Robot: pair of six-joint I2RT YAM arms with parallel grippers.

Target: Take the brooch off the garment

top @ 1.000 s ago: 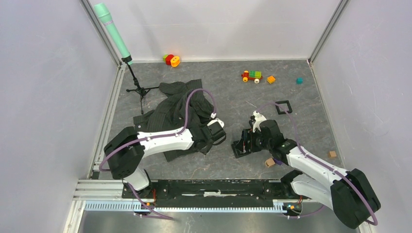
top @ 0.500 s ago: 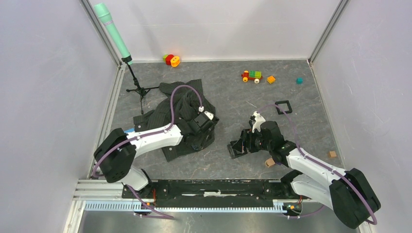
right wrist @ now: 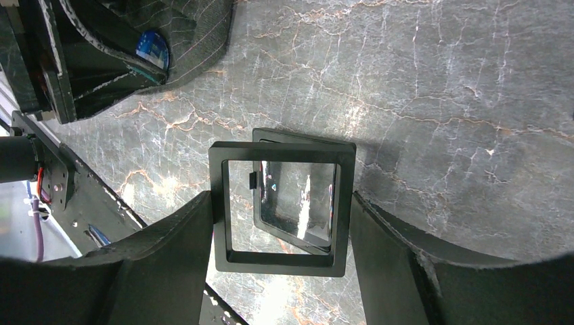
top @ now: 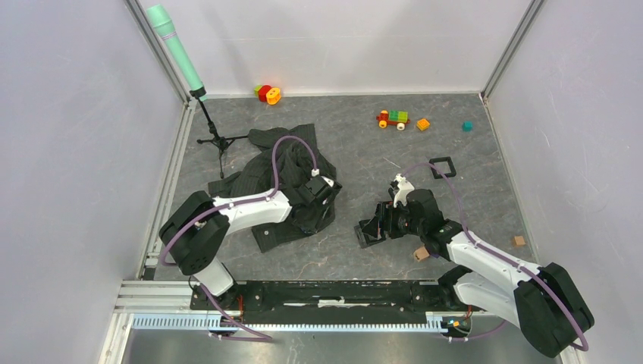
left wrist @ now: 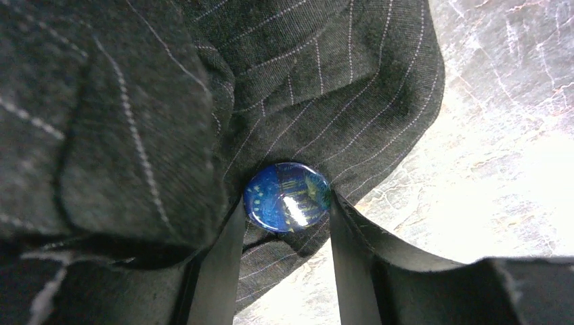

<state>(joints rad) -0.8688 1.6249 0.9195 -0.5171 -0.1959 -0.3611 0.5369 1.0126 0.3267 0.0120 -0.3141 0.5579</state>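
Within the last 1 second the left gripper (left wrist: 286,204) has shifted a little over the shirt (top: 282,163), left of the bench's middle, and now pinches the blue brooch (left wrist: 286,196) pinned there, seemingly ready to pull, while the right gripper (right wrist: 281,203) clamps a black frame (right wrist: 284,265)

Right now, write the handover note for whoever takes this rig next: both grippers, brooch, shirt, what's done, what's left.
Left gripper: shut on the blue brooch, one finger at each side.
Right gripper: shut on an open black square frame, held to the shirt's right.
Pinstriped shirt: crumpled on the table, left of centre; the brooch sits on a fold at its near right edge.
Done: brooch gripped, frame in hand.
Left: pull the brooch free of the cloth; it is not yet off.
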